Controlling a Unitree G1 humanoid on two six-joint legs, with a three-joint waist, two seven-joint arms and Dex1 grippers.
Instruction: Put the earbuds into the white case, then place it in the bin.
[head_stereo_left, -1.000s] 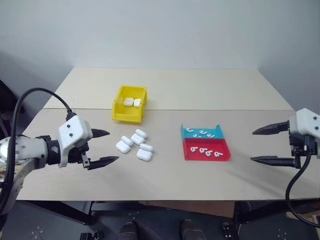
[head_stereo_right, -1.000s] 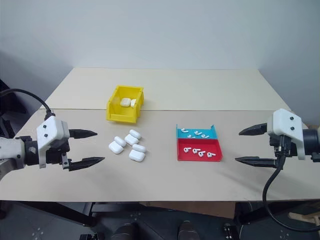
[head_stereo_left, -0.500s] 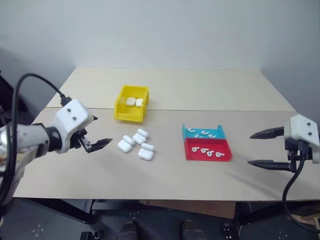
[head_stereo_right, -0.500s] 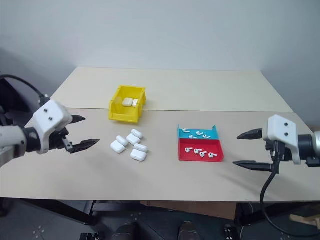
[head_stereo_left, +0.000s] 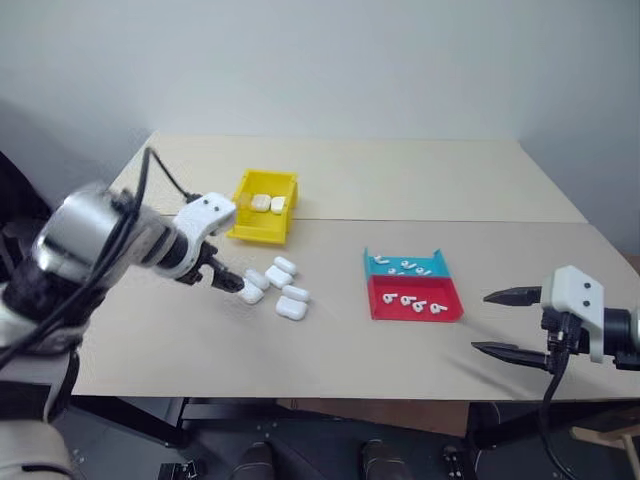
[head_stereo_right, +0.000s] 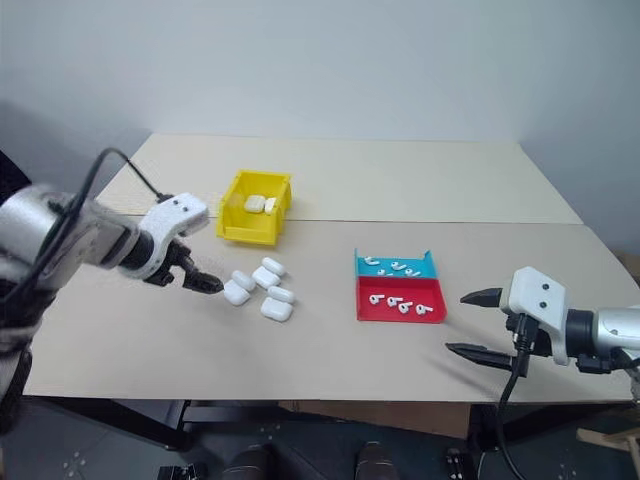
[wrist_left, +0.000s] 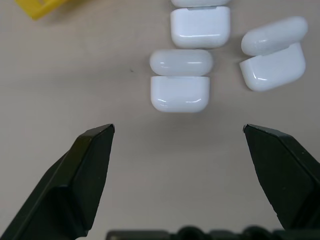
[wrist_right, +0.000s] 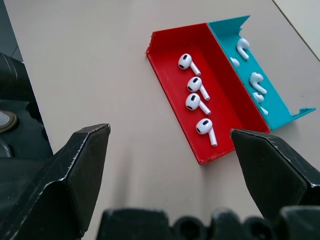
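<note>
Left end effector over the loose cases, right one near the tray, both spread and empty.

The left end effector (head_stereo_right: 205, 283), fingers wide apart, points down at the nearest white case (wrist_left: 179, 93), closed, in a cluster of cases (head_stereo_left: 275, 288) on the surface (head_stereo_left: 330, 345). The right end effector (head_stereo_left: 500, 322), likewise spread, hovers beside the red-and-teal tray (wrist_right: 172, 60), where the earbuds (wrist_right: 197, 107) lie. The yellow bin (head_stereo_left: 262, 225) sits behind the cluster, two cases inside.
</note>
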